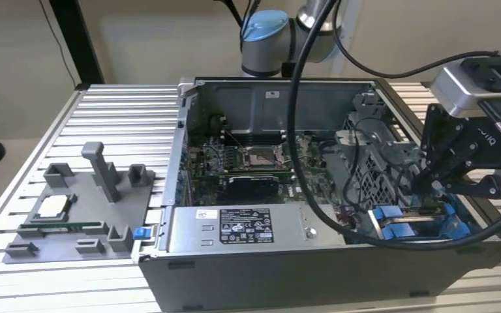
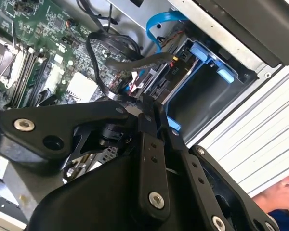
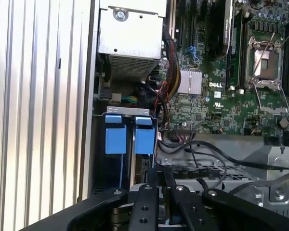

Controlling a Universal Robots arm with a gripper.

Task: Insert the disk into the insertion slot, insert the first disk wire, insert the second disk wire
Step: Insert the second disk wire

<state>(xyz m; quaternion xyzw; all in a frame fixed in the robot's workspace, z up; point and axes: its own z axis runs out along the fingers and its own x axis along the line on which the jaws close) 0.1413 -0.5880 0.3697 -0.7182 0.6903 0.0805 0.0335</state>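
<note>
- Exterior view: the gripper (image 1: pixel 438 186) stood low over the drive-bay corner of the open computer case (image 1: pixel 259 274), at that view's right, directly above the blue plastic of the insertion slot (image 1: pixel 411 225).
- Second wrist view: the gripper (image 2: pixel 151 108) fingers lay close together, nearly closed, tips at a dark connector with a flat grey cable (image 2: pixel 135 62) running off it. Whether they were actually pinching the connector could not be told.
- Second wrist view: just beyond the fingertips sat the insertion slot (image 2: pixel 207 91), its blue carrier tab at the mouth and a blue cable curving in above it. The disk looked seated in the bay behind the connector, but little of its body showed; judged so from the blue frame.
- First wrist view: the slot (image 3: pixel 127 137) showed two blue tabs side by side, its long axis running away from the fingers toward the power-supply box.
- Case also held the motherboard (image 3: pixel 231 96) and a grey power-supply box (image 1: pixel 233 228).
- Exterior view: a grey fixture tray (image 1: pixel 68 222) with small parts lay well apart at that view's left.
</note>
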